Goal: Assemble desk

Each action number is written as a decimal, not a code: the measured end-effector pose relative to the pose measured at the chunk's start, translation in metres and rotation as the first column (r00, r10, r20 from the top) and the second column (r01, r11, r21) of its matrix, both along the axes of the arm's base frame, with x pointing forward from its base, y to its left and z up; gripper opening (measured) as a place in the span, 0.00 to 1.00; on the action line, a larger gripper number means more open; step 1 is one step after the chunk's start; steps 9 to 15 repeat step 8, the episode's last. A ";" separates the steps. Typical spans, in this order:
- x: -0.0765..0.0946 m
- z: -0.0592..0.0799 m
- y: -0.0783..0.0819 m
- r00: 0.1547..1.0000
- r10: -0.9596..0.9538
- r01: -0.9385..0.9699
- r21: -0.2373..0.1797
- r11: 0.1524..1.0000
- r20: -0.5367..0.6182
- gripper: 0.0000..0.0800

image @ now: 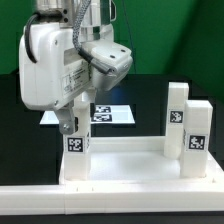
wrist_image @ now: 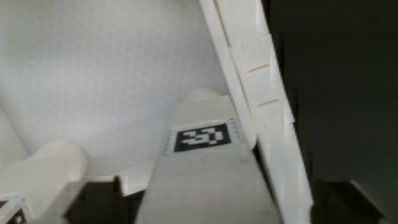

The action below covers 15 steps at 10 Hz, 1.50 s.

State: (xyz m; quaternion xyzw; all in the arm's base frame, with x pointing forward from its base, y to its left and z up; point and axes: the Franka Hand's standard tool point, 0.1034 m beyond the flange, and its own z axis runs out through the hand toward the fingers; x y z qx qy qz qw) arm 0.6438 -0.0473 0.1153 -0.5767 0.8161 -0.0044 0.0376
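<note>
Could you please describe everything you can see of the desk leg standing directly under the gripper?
The desk leg is a white square post, plastic by its look, with a black-and-white tag on its front face. It stands upright at the corner of the desk top on the exterior view's left. The gripper sits right above it; whether its jaws touch it is unclear.

We find the gripper [image: 72, 112] fingers visible below the arm's white housing, and the marker board [image: 112, 113] partly masked by that arm.
</note>
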 end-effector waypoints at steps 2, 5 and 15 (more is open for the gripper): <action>0.011 0.042 0.011 0.998 0.024 -0.025 0.021 0.999 0.062 0.80; 0.019 0.073 0.013 0.993 0.038 -0.042 0.031 0.999 0.113 0.81; 0.018 0.071 0.015 0.993 0.043 -0.046 0.029 0.998 0.109 0.81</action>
